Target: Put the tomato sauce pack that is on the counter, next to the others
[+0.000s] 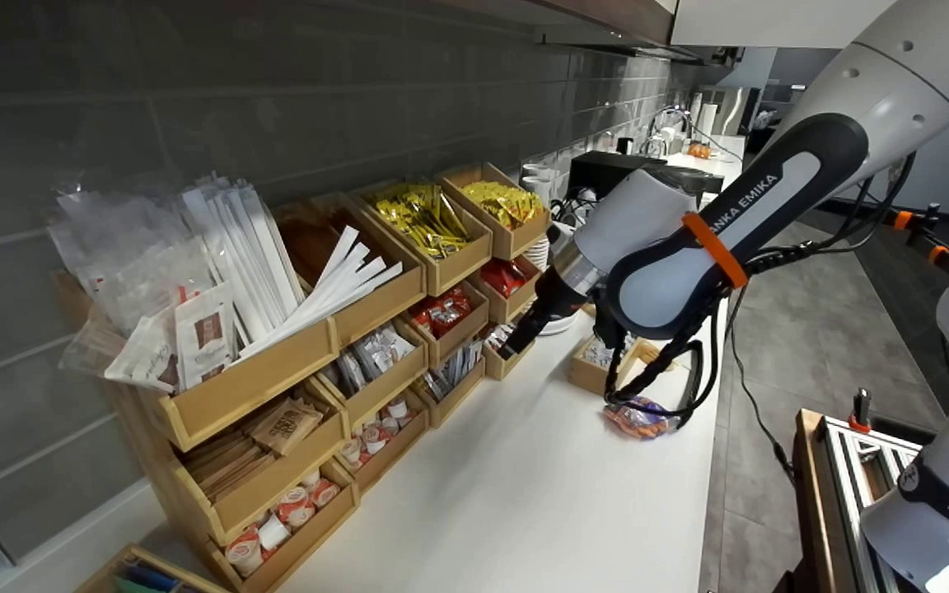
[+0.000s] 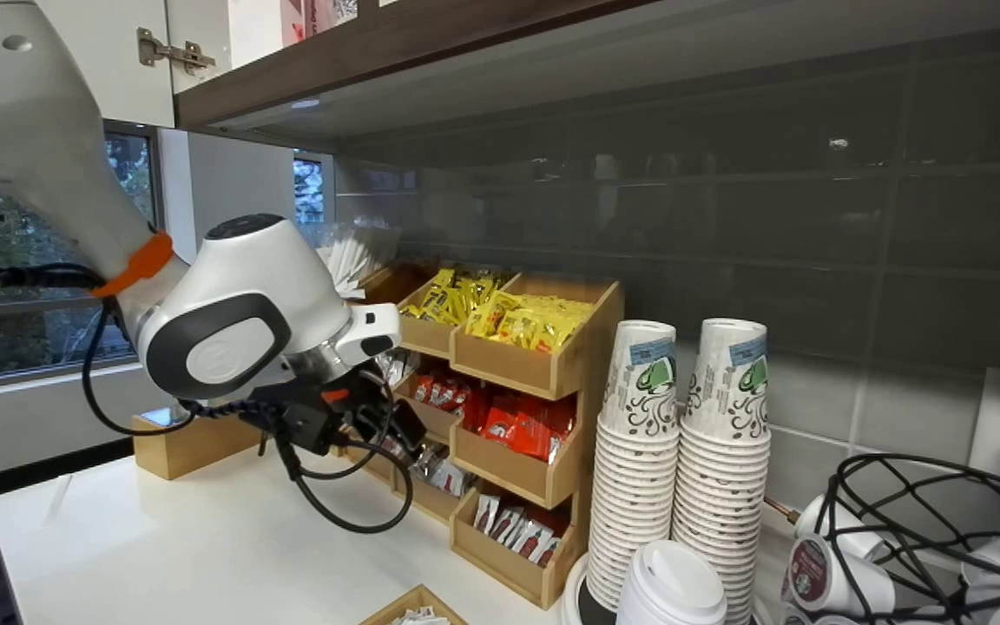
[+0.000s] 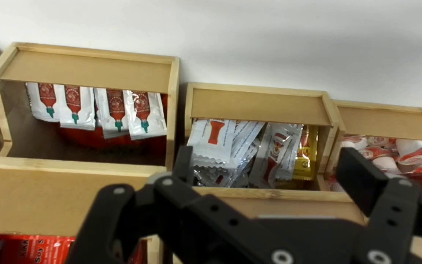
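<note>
I see no single tomato sauce pack on the white counter (image 1: 516, 494); it is hidden or out of view. The counter also shows in the wrist view (image 3: 255, 47). A heap of red-and-white sachets (image 1: 442, 313), which look like the others, fills a middle-row compartment of the wooden organizer (image 2: 500, 460). In the wrist view, lower compartments hold white sachets with red bottle print (image 3: 214, 135) and sriracha sachets (image 3: 114, 108). My gripper (image 3: 266, 154) is open, nothing between its fingers, above the organizer's lower compartments. It also shows beside the organizer in both exterior views (image 1: 516, 336) (image 2: 413, 434).
Cup stacks (image 2: 634, 486) stand beside the organizer, with a wire basket (image 2: 899, 512) farther along. A small wooden box (image 1: 592, 375) and a purple-patterned bag (image 1: 641, 417) lie on the counter. Yellow packets (image 2: 526, 321) fill top compartments. A cabinet (image 2: 378, 52) hangs overhead.
</note>
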### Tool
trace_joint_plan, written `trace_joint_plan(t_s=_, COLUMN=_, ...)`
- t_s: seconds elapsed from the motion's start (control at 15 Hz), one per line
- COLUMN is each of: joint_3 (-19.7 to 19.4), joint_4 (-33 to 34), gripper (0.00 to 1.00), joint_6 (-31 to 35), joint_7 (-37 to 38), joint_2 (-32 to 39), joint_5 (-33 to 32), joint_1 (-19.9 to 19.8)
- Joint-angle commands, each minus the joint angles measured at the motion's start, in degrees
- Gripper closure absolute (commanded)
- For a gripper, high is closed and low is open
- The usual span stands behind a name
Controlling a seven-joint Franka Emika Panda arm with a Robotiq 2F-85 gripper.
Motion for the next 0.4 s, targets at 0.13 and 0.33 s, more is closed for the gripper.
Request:
trace_joint_plan(t_s=0.13, joint_3=-1.96, joint_4=-0.64, gripper=0.0, joint_6=-0.04, joint_7=0.47, joint_2=-1.15, joint_5=-0.39, joint_1=1.32)
trace_joint_plan(t_s=0.33, joint_3=-2.2, joint_4=-1.01, gripper=0.0, joint_6=-0.04, joint_7=0.73, joint_2=-1.39, joint_5=-0.49, joint_1=1.57)
